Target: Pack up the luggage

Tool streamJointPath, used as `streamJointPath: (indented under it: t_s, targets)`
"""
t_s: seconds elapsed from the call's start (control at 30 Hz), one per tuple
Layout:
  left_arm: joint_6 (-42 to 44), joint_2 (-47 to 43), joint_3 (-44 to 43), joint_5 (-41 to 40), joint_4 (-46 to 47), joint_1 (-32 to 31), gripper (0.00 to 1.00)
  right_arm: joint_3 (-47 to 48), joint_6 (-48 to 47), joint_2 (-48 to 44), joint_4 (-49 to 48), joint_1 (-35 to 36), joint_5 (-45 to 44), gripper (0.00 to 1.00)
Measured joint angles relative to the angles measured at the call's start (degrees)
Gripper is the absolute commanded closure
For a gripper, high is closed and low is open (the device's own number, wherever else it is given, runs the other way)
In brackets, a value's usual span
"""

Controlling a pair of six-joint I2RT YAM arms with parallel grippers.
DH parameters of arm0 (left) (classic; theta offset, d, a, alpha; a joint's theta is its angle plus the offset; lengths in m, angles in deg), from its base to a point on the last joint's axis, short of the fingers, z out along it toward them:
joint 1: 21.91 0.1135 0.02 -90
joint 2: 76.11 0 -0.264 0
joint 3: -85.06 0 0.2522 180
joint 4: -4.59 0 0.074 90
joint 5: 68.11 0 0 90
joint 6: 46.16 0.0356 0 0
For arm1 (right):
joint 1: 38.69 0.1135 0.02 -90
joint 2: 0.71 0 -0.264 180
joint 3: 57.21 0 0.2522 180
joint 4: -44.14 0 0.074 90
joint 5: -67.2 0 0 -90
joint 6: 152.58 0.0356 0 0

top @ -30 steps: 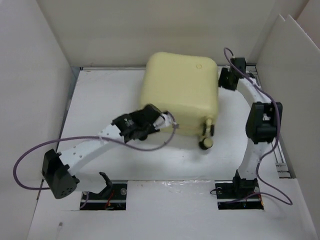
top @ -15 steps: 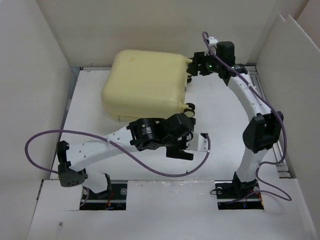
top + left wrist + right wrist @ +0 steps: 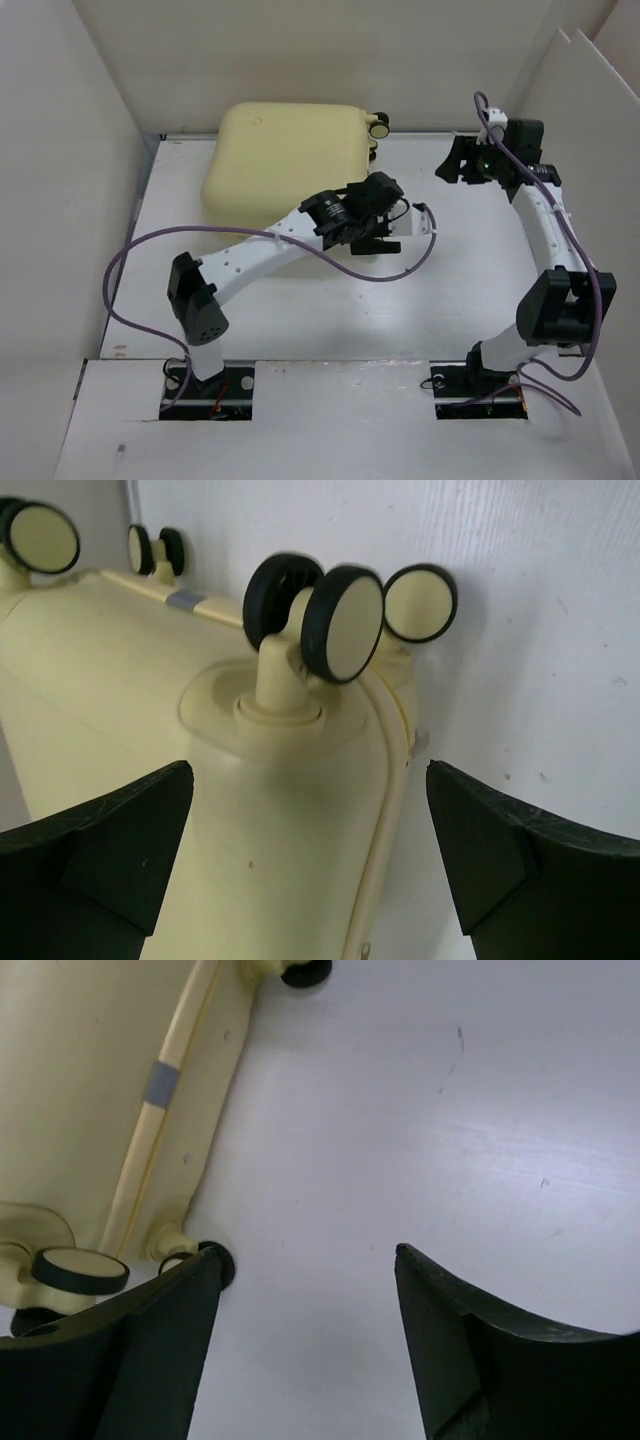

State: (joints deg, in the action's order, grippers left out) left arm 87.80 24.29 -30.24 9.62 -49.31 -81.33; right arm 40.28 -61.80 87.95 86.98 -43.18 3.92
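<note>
The luggage [image 3: 285, 160] is a pale yellow hard-shell suitcase lying shut and flat at the back left of the table. Its small wheels [image 3: 379, 124] point right. My left gripper [image 3: 378, 192] hovers at its near right corner. In the left wrist view the shell [image 3: 120, 680] and a double wheel [image 3: 340, 620] fill the space ahead of the left gripper [image 3: 308, 770], which is open and apart from the shell. My right gripper [image 3: 455, 165] stands to the right of the suitcase. Seen from its own wrist, the right gripper [image 3: 308, 1250] is open over bare table. A wheel [image 3: 80, 1270] lies beside its left finger [image 3: 150, 1340].
White walls [image 3: 60, 150] close in the table on the left and at the back. A white panel [image 3: 585, 140] leans at the right. A purple cable [image 3: 385, 270] loops below the left wrist. Another purple cable [image 3: 590, 300] trails down the right arm.
The suitcase has slid from the centre to the back left. My left gripper has opened wide and moved up to its wheel corner. The right gripper has drawn back to the right.
</note>
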Motion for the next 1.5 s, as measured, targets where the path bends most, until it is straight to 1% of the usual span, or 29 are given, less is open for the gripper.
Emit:
streamJointPath:
  t_s: [0.1,0.23,0.37,0.4,0.43,0.53,0.57,0.63,0.7,0.73,0.77,0.83,0.87,0.93,1.0,1.03,1.07,1.1,1.13,1.17,1.2,1.27,1.33,1.37,1.43,1.5]
  targets:
    - [1.2,4.7,-4.2,3.7,-0.5,0.8,0.00,-7.7,-0.9,-2.9,-1.3,-2.0,2.5,0.25]
    - [2.1,11.3,-10.1,8.8,-2.4,2.2,0.00,-17.6,-1.4,-6.8,-1.7,-3.4,3.8,0.25]
    - [2.2,16.2,-12.6,10.1,-2.9,4.5,0.00,-22.3,-1.8,-10.3,-2.5,-3.4,4.4,0.25]
    - [2.1,17.5,-13.4,9.9,-3.0,5.3,0.04,-23.2,-1.9,-11.2,-3.3,-3.4,4.8,0.25]
    - [2.1,18.8,-14.5,9.9,-3.2,6.0,0.23,-24.0,-2.1,-12.0,-4.1,-3.4,5.2,0.25]
    - [2.2,22.5,-18.2,11.1,-3.8,7.2,0.61,-26.1,-2.1,-13.9,-6.4,-3.4,6.3,0.27]
    - [2.1,23.0,-18.9,11.4,-4.0,7.3,0.98,-27.0,-2.1,-14.5,-7.3,-3.3,6.7,0.27]
    - [1.7,23.1,-19.4,11.9,-4.8,7.5,1.00,-29.5,-2.0,-16.0,-9.6,-3.1,7.0,0.29]
    - [1.3,23.1,-19.4,12.8,-4.7,7.7,1.00,-32.6,-1.8,-18.1,-11.9,-2.2,7.1,0.32]
    - [0.9,22.9,-19.3,13.2,-4.4,7.8,1.00,-34.2,-1.7,-19.3,-13.3,-1.1,6.8,0.37]
    - [0.4,22.6,-18.8,13.8,-3.8,8.0,1.00,-36.0,-1.6,-20.8,-14.7,0.6,5.9,0.38]
    - [-1.0,21.8,-17.8,15.5,-2.4,8.4,1.00,-39.5,-0.9,-24.6,-17.9,6.8,2.0,0.42]
    - [-0.5,20.9,-17.0,17.1,-2.7,8.9,1.00,-41.9,-0.1,-27.2,-20.5,9.7,-1.8,0.51]
    - [-2.2,19.5,-15.9,18.9,-3.0,9.7,1.00,-47.8,1.4,-32.9,-27.4,16.1,-8.0,0.61]
    - [-4.3,19.0,-15.7,20.2,-2.6,9.9,1.00,-56.0,4.3,-38.6,-36.1,27.3,-12.7,0.69]
    - [-5.4,19.0,-15.7,20.8,-2.5,9.8,1.00,-60.4,5.4,-40.7,-40.7,32.9,-15.3,0.70]
    - [-6.8,19.0,-15.7,20.9,-2.4,9.9,1.00,-64.5,6.4,-42.1,-45.4,37.7,-18.0,0.70]
    - [-7.8,19.0,-15.7,21.2,-2.2,10.0,1.00,-67.0,7.0,-42.5,-49.9,40.2,-20.7,0.60]
    - [-8.7,19.0,-15.7,21.4,-2.1,10.2,1.00,-70.9,7.7,-42.4,-52.8,44.7,-23.0,0.52]
    - [-9.3,19.0,-15.7,21.6,-2.0,10.2,1.00,-73.1,7.9,-41.7,-55.9,47.4,-25.9,0.46]
    - [-10.0,19.0,-15.7,21.8,-1.8,10.3,1.00,-74.7,8.1,-41.0,-58.6,49.3,-28.3,0.37]
    - [-10.9,19.0,-15.7,22.1,-1.5,10.3,1.00,-76.3,7.5,-39.5,-64.4,52.5,-32.2,0.34]
    - [-11.6,19.0,-15.7,22.3,-1.2,10.4,1.00,-75.6,4.8,-36.5,-69.9,55.2,-35.1,0.30]
    - [-11.8,19.0,-15.8,22.3,-1.3,10.4,1.00,-74.4,3.4,-34.4,-71.5,56.4,-35.8,0.30]
    - [-12.4,19.1,-16.4,22.5,-1.2,10.4,1.00,-70.5,0.1,-27.8,-75.4,58.4,-37.0,0.30]
    - [-13.3,19.4,-17.2,23.2,-0.7,10.4,1.00,-66.4,-2.1,-19.7,-81.0,59.4,-37.9,0.37]
